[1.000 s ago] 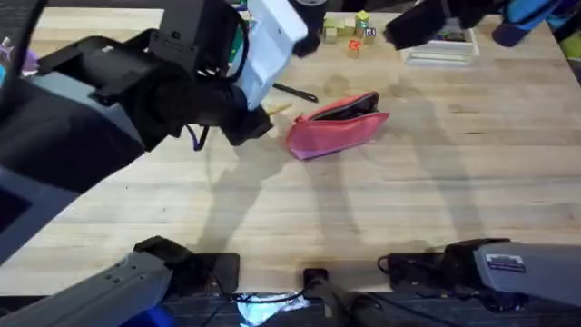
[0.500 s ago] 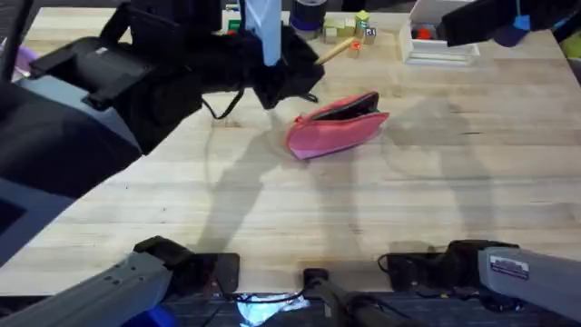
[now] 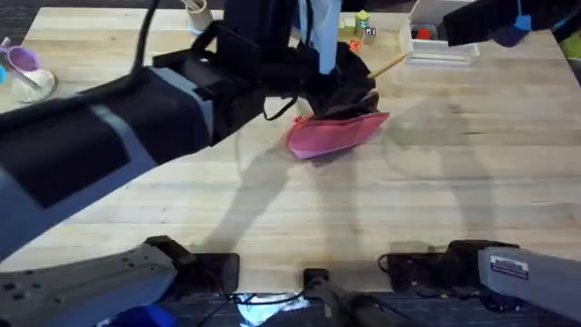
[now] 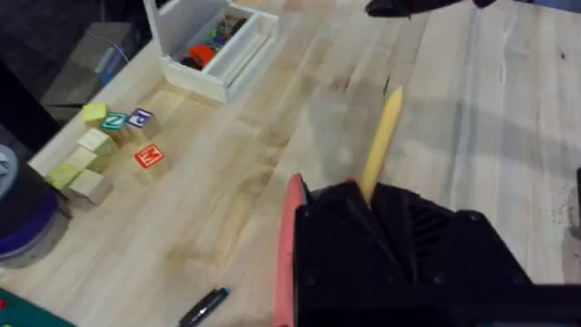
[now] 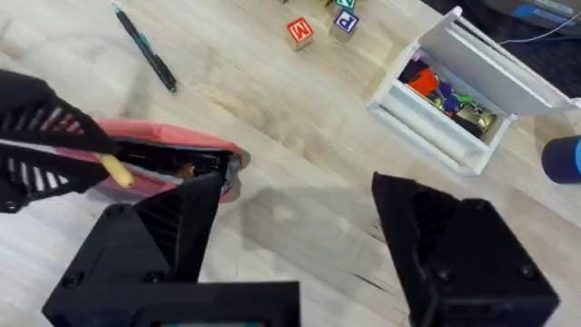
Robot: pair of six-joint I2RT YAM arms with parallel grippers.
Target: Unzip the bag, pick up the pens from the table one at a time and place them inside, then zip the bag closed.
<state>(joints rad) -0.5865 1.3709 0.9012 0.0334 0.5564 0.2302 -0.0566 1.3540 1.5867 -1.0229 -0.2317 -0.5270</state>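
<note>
The pink bag [image 3: 338,134] lies mid-table, its zipper open in the right wrist view [image 5: 172,160]. My left gripper [image 3: 352,89] hovers right over the bag's opening, shut on the tan-yellow pen [image 3: 387,64]. That pen [image 4: 380,136] sticks out forward between the black fingers [image 4: 349,213], its other end over the bag mouth [image 5: 118,170]. The black pen [image 5: 145,47] lies on the table behind the bag, also seen at the left wrist view's edge [image 4: 204,307]. My right gripper [image 5: 300,245] stands open and empty, raised at the back right [image 3: 454,32].
A white box [image 3: 440,45] with small items stands at the back right of the wooden table [image 3: 408,209]. Letter blocks [image 4: 100,145] sit behind the bag. A purple cup [image 3: 22,60] stands at the far left. The table's front half is bare.
My left arm has swung right with the tan-yellow pen, from left of the bag to over its opening. The right arm has stayed at the back right for the last half second.
</note>
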